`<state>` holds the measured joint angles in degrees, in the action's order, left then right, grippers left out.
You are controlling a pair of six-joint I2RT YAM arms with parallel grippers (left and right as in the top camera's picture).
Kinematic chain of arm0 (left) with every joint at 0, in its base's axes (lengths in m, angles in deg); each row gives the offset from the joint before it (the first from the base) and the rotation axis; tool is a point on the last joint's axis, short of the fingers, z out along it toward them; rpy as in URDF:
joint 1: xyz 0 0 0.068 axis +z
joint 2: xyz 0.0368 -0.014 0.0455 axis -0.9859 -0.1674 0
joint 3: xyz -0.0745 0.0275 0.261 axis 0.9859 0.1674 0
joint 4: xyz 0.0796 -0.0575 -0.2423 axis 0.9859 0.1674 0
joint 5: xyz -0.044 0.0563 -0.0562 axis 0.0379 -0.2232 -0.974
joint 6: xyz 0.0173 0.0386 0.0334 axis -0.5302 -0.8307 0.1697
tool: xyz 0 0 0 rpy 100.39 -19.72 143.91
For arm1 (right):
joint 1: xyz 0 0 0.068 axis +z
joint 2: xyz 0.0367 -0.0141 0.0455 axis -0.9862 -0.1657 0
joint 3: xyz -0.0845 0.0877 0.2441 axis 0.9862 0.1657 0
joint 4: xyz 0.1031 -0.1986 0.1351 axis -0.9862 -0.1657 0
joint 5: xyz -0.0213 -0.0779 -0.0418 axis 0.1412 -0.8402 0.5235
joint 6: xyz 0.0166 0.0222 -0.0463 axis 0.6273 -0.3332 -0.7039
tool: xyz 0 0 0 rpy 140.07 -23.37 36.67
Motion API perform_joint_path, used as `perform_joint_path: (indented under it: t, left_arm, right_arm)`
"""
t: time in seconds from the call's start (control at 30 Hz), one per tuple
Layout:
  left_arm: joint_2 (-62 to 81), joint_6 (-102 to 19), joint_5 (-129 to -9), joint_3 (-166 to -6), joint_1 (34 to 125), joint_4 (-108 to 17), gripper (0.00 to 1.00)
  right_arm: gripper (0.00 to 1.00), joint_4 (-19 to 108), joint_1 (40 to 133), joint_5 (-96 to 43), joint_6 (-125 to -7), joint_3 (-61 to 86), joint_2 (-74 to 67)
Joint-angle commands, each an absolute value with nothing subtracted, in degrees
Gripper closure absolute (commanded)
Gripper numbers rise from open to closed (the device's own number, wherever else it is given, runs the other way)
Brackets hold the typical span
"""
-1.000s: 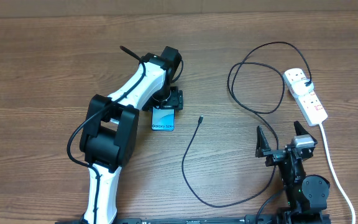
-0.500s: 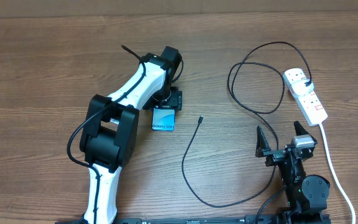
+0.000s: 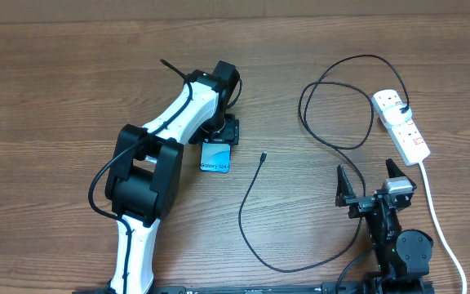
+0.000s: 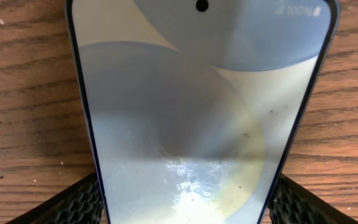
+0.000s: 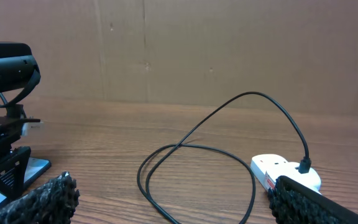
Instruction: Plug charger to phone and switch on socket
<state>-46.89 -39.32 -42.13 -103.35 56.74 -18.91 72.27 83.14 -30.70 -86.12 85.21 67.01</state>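
Observation:
The phone (image 3: 215, 158) lies flat on the wooden table and fills the left wrist view (image 4: 197, 106). My left gripper (image 3: 220, 132) sits over its far end, a finger pressed against each long edge (image 4: 185, 208). The charger's connector tip (image 3: 263, 155) lies loose on the table right of the phone. Its black cable (image 3: 255, 237) loops round to a white plug (image 3: 404, 111) seated in the socket (image 3: 405, 131). My right gripper (image 3: 368, 184) is open and empty near the front edge, with the cable loop (image 5: 197, 152) and socket (image 5: 283, 170) ahead of it.
The socket's thick white cord (image 3: 437, 220) runs toward the front edge, right of my right arm. A brown cardboard wall (image 5: 216, 50) stands behind the table. My left arm (image 5: 5, 68) shows at the left of the right wrist view.

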Motion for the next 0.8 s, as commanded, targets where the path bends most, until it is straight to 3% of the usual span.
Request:
perform_joint_path:
  t: [0.0,0.77]
  left_arm:
    - [-49.1,-39.8,-39.8,-101.6,56.8,-18.5,0.23]
    - [-49.0,-39.8,-43.0,-108.5,56.8,-14.5,0.29]
  right_arm:
    - [0.0,72.4,83.2,-31.2,-85.9,85.8,67.5]
    - [0.0,72.4,83.2,-31.2,-85.9,85.8,67.5]
